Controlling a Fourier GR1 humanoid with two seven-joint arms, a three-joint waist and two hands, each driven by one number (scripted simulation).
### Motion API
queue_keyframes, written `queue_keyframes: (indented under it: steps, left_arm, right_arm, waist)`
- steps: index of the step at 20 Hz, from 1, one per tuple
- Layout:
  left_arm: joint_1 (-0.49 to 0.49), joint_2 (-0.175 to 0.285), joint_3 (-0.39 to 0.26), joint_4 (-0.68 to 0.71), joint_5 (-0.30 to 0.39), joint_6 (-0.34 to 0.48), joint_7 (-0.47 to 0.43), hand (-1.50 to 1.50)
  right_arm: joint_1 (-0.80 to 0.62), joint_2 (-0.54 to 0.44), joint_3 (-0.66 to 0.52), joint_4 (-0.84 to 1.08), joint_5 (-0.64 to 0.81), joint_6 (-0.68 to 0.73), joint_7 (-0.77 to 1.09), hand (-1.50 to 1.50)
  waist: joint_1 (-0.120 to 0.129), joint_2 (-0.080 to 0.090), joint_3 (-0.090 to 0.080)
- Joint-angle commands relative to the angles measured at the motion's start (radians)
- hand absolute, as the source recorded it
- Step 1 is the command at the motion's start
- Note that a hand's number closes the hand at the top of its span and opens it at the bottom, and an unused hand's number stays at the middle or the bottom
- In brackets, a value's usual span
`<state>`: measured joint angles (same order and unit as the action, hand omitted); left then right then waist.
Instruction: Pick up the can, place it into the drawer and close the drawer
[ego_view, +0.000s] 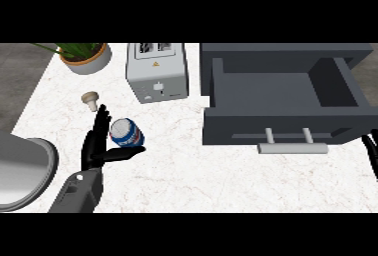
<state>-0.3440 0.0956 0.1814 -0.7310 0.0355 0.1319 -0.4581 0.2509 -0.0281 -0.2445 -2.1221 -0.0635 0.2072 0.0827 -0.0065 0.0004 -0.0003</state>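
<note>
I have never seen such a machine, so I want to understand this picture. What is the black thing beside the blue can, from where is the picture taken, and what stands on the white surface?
The picture is taken from the robot's head, looking steeply down at a white counter. The grey forearm entering from below ends in a black hand: this is the robot's left hand. Its fingers are straight beside the can and its thumb reaches across below it, so the can is not gripped yet. Farther back stand a mushroom, a toaster and a potted plant. At the right is a grey drawer, pulled open, with a handle at its front. A thin black shape at the right edge may be the right hand; too little shows to say.
</note>
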Motion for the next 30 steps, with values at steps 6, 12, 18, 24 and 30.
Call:
queue_keyframes:
  steps: [6,12,18,24,30]
  left_arm:
    - [-0.136,-0.024,-0.001,0.152,-0.008,0.034,-0.032,-1.5]
    - [-0.166,-0.022,-0.007,0.138,0.011,0.003,-0.006,-1.5]
    - [-0.174,-0.074,-0.017,0.142,0.026,-0.014,-0.052,1.5]
    - [-0.187,-0.046,-0.013,0.062,0.064,-0.054,0.034,1.5]
    - [0.04,0.043,0.02,-0.061,0.115,-0.141,-0.034,1.5]
  right_arm:
    - [0.055,-0.019,-0.052,0.008,-0.065,0.064,-0.03,-1.5]
    - [0.108,0.027,0.029,-0.075,-0.024,0.03,-0.02,-1.5]
    - [-0.005,-0.007,-0.035,-0.044,-0.057,0.01,0.049,-1.5]
    - [0.089,0.027,0.022,0.007,-0.004,0.005,-0.081,-1.5]
    - [-0.006,-0.022,-0.044,-0.065,-0.088,-0.011,0.086,-1.5]
  waist:
    - [-0.005,0.0,0.0]
    - [-0.004,-0.001,0.0]
    - [0.001,-0.001,0.0]
    - [0.005,-0.003,0.001]
    - [0.011,-0.002,0.0]
